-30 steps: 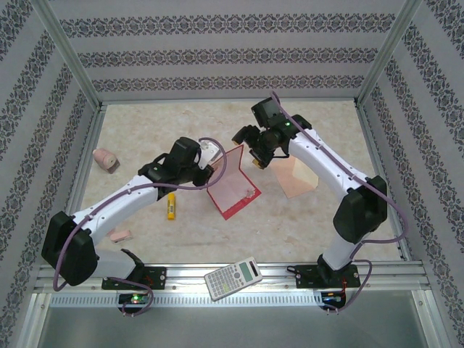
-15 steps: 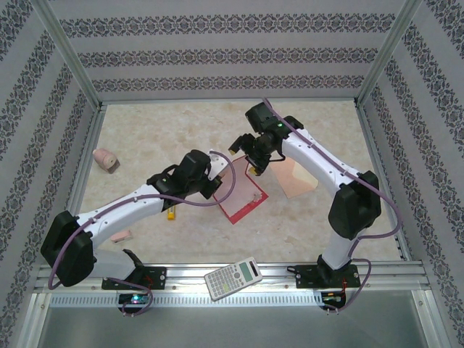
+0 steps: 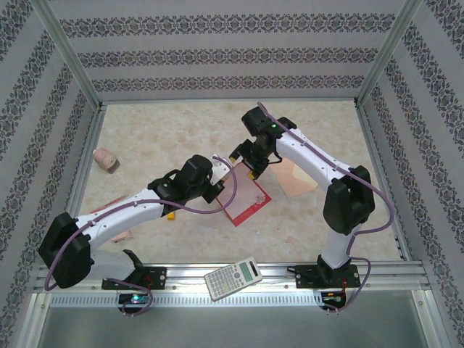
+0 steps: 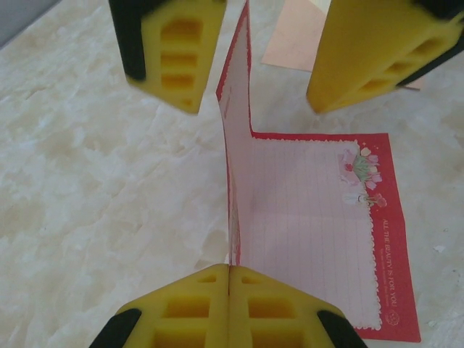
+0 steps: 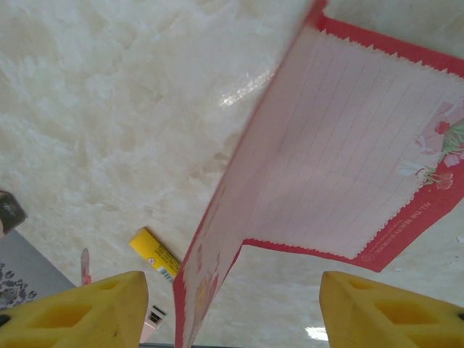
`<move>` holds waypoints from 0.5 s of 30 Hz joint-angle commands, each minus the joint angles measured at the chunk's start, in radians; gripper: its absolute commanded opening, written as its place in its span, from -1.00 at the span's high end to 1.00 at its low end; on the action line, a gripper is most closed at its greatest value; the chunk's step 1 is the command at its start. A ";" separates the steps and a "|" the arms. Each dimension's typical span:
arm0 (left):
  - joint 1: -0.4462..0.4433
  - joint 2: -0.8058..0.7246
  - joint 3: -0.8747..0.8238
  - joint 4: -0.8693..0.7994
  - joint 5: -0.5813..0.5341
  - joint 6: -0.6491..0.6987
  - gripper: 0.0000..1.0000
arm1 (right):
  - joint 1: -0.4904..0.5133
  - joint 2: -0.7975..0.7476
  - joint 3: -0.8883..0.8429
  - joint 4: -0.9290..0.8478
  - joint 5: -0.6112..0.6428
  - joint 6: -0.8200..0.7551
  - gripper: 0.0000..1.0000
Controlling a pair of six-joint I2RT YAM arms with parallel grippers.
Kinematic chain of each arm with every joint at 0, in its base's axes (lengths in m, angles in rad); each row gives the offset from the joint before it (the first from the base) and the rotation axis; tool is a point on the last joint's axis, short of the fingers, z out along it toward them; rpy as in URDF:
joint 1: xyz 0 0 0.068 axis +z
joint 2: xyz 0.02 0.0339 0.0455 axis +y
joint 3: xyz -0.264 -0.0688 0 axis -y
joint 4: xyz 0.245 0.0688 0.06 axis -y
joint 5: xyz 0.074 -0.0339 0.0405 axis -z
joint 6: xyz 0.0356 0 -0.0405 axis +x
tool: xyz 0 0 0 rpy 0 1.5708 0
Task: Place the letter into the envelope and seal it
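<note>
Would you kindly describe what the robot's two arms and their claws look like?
The left arm and right arm have white links, black joint housings and black bases, each trailed by a purple cable. The left claw and right claw have chunky yellow fingers moulded with rectangular pockets, set in black holders.

a: the letter (image 4: pixel 312 225) looks like thin matt paper, and so does the envelope (image 4: pixel 293 40).
b: and the table (image 4: pixel 94 188)?
a: smooth, marbled, faintly glossy. the yellow pads (image 5: pixel 80 304) look like matt foam or rubber.
</note>
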 commanded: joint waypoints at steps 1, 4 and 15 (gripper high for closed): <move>-0.019 -0.024 -0.008 0.032 -0.001 0.028 1.00 | 0.010 0.023 0.001 -0.027 -0.008 -0.001 -0.24; -0.022 -0.023 -0.009 0.031 -0.003 0.031 1.00 | 0.010 0.027 -0.001 -0.025 -0.004 0.000 -0.13; -0.024 -0.020 -0.016 0.042 -0.015 0.031 1.00 | 0.009 0.023 -0.002 -0.020 0.003 0.002 0.63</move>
